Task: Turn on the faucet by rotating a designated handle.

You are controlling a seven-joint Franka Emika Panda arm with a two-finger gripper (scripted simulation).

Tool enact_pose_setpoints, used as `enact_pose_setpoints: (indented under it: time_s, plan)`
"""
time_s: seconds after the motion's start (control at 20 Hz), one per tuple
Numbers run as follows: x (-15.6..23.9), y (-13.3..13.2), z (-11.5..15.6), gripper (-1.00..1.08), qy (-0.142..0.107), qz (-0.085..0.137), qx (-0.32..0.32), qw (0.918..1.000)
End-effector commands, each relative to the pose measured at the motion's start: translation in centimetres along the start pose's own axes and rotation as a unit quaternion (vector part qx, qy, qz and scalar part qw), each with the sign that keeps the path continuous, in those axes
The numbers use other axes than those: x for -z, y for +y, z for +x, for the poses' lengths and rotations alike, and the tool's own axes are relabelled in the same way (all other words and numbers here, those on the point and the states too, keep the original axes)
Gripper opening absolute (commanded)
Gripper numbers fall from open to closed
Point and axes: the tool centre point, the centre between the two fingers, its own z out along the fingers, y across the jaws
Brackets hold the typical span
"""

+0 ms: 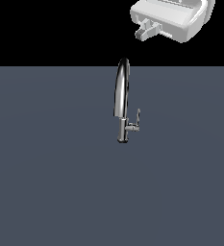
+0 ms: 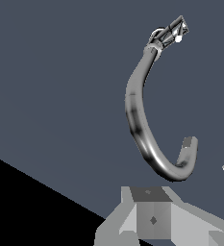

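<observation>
Handle [image 1: 136,121] sits well below the fingers [image 1: 147,31], whose opening cannot be told.

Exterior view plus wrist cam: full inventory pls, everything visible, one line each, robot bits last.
faucet: 1, shiny chrome, tall arched spout on a short cylindrical base, standing upright near the middle of the surface; the wrist view shows the curve of its spout.
handle: 1, chrome, small upright lever on a short stub off the faucet's base, on the exterior view's right; nothing touches it.
surface: 1, flat dark slate blue, under the faucet, running back to a black background.
gripper: 1, white and grey, at the top of the exterior view, above and to the exterior view's right of the faucet, well clear of it; whether it is open or shut cannot be told.
</observation>
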Motion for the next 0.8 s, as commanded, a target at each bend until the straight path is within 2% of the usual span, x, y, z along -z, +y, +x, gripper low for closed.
enact_pose_setpoints:
  time_s: [0.0,0.2,0.4,0.55,0.75]
  plan:
    - [-0.3,0.1,2.0,-1.0,-0.021,0.024,-0.024,0.9992]
    - [-1.0,0.6,5.3,-1.0,-0.056,0.064,-0.066,0.9942]
    - [-2.0,1.3,8.7,-1.0,-0.094,0.108,-0.111,0.9836]
    - [-3.1,2.0,11.4,-1.0,-0.124,0.142,-0.147,0.971]
    - [-4.9,3.1,14.6,-1.0,-0.163,0.187,-0.194,0.9492]
